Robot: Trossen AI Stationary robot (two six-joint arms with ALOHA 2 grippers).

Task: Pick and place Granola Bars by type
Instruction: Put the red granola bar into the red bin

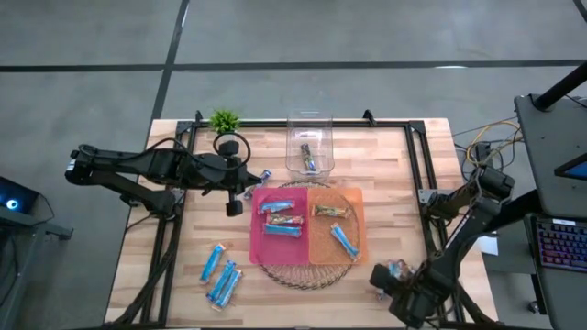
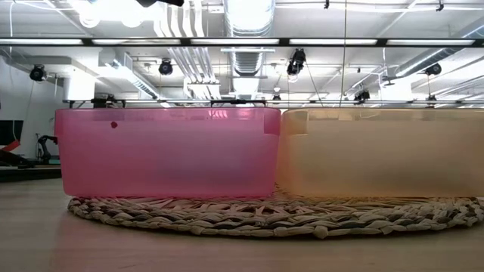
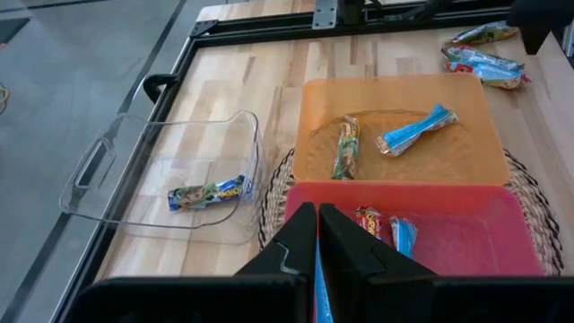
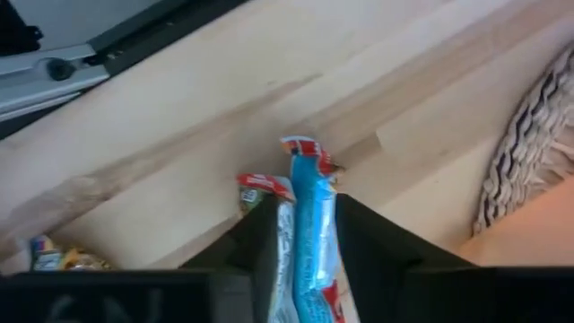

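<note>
A pink tray (image 1: 275, 240) and an orange tray (image 1: 323, 246) stand side by side on a round woven mat (image 1: 303, 273); each holds a few granola bars. At the table's near right corner my right gripper (image 4: 305, 247) points down, open, one finger on each side of a blue bar (image 4: 311, 211) lying on the wood. A second bar (image 4: 265, 190) lies right beside it. My left gripper (image 3: 318, 235) hangs shut above the table just left of the pink tray (image 3: 466, 247), with nothing in it. My right gripper comes from above with its fingers (image 4: 363, 247) along the blue bar's two long sides. I cannot tell whether they touch it. The bar lies flat on the table.
A clear container (image 1: 309, 147) at the far middle holds one bar (image 3: 208, 193). Three blue bars (image 1: 220, 270) lie on the near left of the table. A small green plant (image 1: 224, 120) stands at the far left. Black frame rails run along the left and right edges.
</note>
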